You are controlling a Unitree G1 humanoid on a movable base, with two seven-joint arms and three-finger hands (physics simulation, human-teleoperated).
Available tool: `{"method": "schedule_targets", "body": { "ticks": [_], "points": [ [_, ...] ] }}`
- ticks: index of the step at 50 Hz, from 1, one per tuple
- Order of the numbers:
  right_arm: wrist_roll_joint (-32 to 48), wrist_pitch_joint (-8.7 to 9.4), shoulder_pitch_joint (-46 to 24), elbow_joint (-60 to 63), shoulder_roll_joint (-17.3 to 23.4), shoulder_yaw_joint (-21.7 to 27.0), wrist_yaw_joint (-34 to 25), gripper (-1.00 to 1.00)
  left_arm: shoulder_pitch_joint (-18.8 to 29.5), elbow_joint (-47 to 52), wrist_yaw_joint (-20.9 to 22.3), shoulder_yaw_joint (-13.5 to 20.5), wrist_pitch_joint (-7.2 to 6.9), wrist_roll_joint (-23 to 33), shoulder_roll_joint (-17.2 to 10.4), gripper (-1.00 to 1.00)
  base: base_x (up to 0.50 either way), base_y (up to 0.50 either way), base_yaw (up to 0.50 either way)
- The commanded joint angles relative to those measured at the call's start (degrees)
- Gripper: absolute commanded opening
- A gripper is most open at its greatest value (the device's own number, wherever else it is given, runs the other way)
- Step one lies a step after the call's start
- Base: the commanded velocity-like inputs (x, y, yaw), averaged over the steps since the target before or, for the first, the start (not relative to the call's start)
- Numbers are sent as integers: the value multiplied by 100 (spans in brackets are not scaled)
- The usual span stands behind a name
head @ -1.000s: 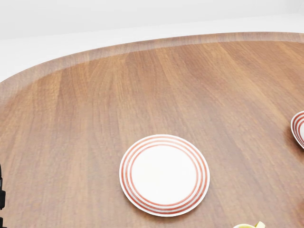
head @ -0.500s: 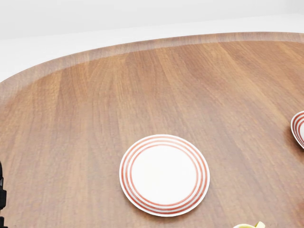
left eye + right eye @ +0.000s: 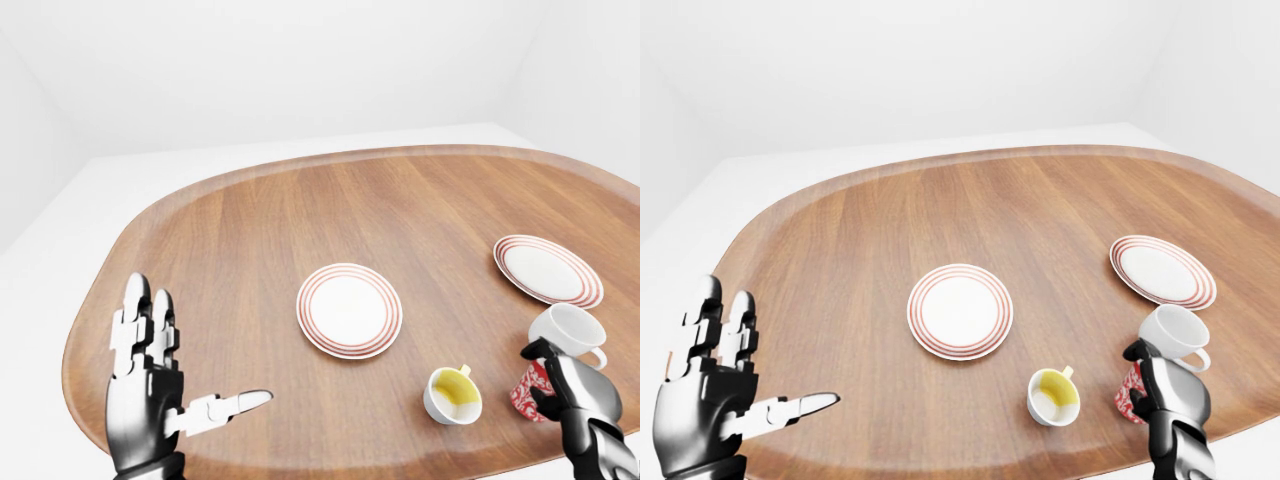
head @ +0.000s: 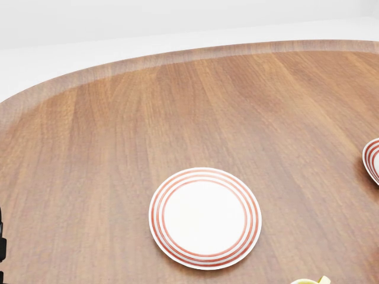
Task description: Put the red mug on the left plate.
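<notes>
The red mug (image 3: 528, 388) stands on the wooden table near the bottom right of the left-eye view, mostly hidden behind my right hand (image 3: 566, 388), whose fingers wrap round it. The left plate (image 3: 349, 309), white with red rings, lies empty at the table's middle; it also shows in the head view (image 4: 205, 217). My left hand (image 3: 165, 385) is open and empty at the bottom left, fingers up and thumb pointing right, well left of the plate.
A white mug (image 3: 570, 332) stands just above the red mug. A white cup with yellow inside (image 3: 452, 394) stands to its left. A second ringed plate (image 3: 547, 270) lies at the right. The table edge (image 3: 90, 300) curves round on the left.
</notes>
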State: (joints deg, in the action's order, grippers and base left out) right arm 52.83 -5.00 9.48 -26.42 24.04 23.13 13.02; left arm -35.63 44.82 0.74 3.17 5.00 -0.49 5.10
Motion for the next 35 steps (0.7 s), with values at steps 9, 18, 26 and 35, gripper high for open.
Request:
{"method": "schedule_targets", "body": {
  "ticks": [9,18,26,35],
  "points": [
    [-31,0,28,-418,6,-204,32,-100,50,-16,7,48,0,-9,22,100,0,0,0],
    [-56,0,71,-277,-18,-154,-36,-100,37,0,15,50,0,-2,39,100,0,0,0],
    [111,0,400,879,-244,351,-89,-100,50,-2,12,46,0,10,37,100,0,0,0],
    [347,0,720,3088,-1012,1476,-311,-100,50,-10,30,72,0,-21,45,100,0,0,0]
  ]
}}
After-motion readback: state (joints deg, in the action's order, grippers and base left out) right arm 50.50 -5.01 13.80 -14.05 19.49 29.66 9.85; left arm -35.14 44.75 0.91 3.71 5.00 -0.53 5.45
